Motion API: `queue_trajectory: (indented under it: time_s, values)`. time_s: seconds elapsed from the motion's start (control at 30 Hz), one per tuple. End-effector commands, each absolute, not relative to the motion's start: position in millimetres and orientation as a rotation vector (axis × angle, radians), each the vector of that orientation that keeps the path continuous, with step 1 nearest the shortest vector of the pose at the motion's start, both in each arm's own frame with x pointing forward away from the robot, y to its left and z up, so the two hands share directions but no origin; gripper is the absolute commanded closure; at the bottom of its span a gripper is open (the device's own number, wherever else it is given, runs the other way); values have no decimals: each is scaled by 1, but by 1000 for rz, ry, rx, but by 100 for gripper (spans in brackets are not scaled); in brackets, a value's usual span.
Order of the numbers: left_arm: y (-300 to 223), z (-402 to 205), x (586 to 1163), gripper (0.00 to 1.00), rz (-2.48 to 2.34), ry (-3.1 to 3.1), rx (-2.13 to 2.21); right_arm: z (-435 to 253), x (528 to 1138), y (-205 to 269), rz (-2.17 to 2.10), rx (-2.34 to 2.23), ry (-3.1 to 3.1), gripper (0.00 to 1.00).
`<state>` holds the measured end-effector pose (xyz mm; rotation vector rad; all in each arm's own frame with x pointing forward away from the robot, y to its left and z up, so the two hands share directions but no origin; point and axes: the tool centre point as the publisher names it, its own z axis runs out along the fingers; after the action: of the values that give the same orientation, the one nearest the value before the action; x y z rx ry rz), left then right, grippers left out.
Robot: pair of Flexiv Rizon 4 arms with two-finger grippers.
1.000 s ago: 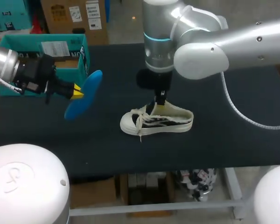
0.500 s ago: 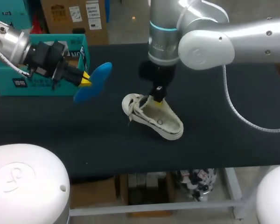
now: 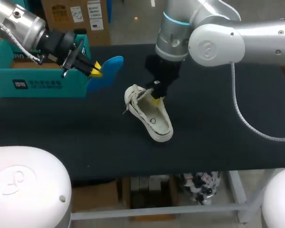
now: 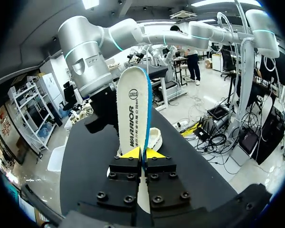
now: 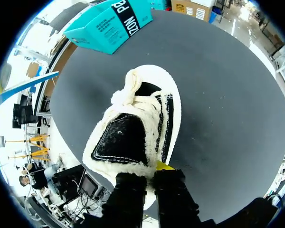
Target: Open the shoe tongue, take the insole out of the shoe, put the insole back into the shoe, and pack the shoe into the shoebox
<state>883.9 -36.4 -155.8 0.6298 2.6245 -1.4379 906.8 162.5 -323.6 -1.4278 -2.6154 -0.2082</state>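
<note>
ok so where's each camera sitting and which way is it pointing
Head view: above and behind the robot, looking down on the table; both arms enter from the sides.
Left wrist view: on the left wrist, looking along the left pincer shut on the blue insole, toward the right arm.
Right wrist view: on the right wrist, looking down past the right pincer onto the shoe.
Shared: all three show the shoe and insole.

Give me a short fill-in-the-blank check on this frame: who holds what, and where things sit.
The insole held in the left jaws is ____ in colour.
The shoe, gripped at its rim by the right jaws, is ____ in colour.
The shoebox stands on the robot's ____ side of the table.
Missing words: blue; white; left.
</note>
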Motion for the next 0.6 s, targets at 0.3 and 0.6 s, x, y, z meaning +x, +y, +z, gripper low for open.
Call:
queue_trajectory:
  time_s: [0.3,0.6]
  values:
    - [-41,-160,901,100,-1484,2664,818,-331,882,157,-310,-1748,-2440,100]
    - [-48,-167,902,100,-1492,2663,876,-350,879,156,-398,-1782,-2394,100]
